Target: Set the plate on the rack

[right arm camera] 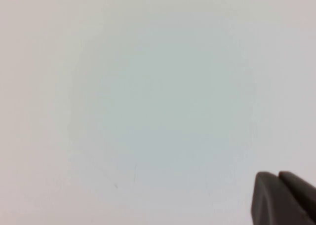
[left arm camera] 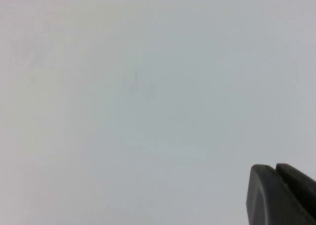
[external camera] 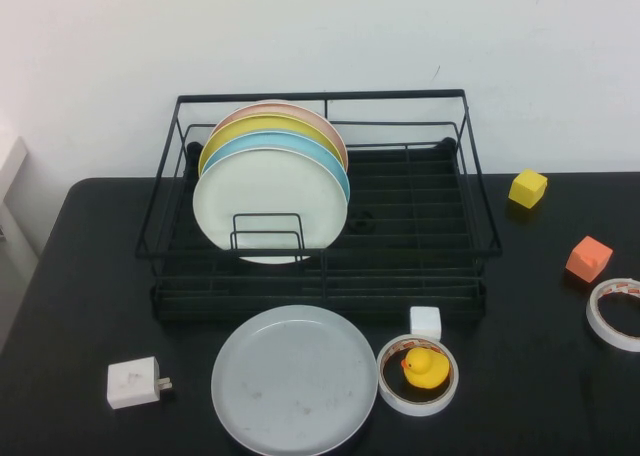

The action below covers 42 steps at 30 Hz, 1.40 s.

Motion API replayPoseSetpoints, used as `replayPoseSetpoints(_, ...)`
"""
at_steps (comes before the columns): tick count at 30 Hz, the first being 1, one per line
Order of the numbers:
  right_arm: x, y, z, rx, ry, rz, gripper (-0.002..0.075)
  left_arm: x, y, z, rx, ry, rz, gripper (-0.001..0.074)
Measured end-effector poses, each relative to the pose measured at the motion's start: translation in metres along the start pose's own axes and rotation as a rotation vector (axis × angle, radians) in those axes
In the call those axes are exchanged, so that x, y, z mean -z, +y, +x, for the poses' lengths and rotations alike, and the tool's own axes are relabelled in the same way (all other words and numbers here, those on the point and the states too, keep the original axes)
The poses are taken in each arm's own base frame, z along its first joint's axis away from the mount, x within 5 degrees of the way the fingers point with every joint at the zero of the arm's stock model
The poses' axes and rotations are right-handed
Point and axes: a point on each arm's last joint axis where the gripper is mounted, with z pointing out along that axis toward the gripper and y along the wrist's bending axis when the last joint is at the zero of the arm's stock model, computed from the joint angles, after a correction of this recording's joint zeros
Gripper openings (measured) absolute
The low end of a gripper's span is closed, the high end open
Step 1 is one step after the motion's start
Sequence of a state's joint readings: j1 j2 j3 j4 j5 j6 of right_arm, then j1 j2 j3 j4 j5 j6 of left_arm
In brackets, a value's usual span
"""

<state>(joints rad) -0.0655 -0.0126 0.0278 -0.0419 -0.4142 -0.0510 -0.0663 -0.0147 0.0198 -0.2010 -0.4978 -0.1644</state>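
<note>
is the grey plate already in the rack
No, the grey plate lies flat on the table in front of the rack.

Plate [external camera: 294, 379]: pale grey-white, faint brownish smudges. Rack [external camera: 420, 216]: black wire, black tray. Racked plates, front to back: cream-white [external camera: 270, 191], light blue [external camera: 322, 160], yellow [external camera: 262, 127], pink [external camera: 318, 119]. Duck [external camera: 426, 366]: yellow, orange beak. Cubes: yellow [external camera: 527, 188], orange [external camera: 588, 258], white [external camera: 425, 322]. Left gripper [left arm camera: 284, 195] and right gripper [right arm camera: 286, 198]: black, against white wall. Table [external camera: 80, 276]: black.
</note>
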Motion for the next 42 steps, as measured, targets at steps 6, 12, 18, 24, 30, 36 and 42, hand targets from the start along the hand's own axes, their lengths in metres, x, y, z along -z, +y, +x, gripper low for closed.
replayPoseSetpoints(6,-0.007,-0.002,-0.029,0.063,0.073,-0.011,-0.0002,-0.012,-0.015,-0.022,-0.022,0.194,0.0,-0.0001)
replayPoseSetpoints(12,-0.016,-0.008,-0.073,0.109,0.167,0.004,-0.0002,-0.052,-0.032,-0.046,-0.028,0.455,-0.032,-0.0001)
replayPoseSetpoints(18,-0.044,-0.006,-0.076,-0.012,0.504,-0.04,-0.0002,-0.099,-0.03,-0.023,-0.018,0.707,-0.102,-0.0001)
replayPoseSetpoints(24,-0.078,0.015,-0.052,-0.063,0.842,-0.288,-0.0002,-0.112,-0.02,0.016,0.026,0.935,-0.179,-0.0001)
replayPoseSetpoints(30,-0.115,0.047,-0.005,-0.256,1.095,-0.64,-0.0002,-0.105,-0.02,0.039,0.133,1.158,-0.23,-0.0001)
replayPoseSetpoints(36,-0.137,0.086,0.045,-0.367,1.19,-0.805,-0.0001,-0.103,-0.024,0.041,0.184,1.191,-0.206,-0.0001)
replayPoseSetpoints(42,-0.125,0.159,0.077,-0.325,1.294,-0.913,-0.0001,-0.102,-0.025,0.042,0.19,1.205,-0.2,-0.0001)
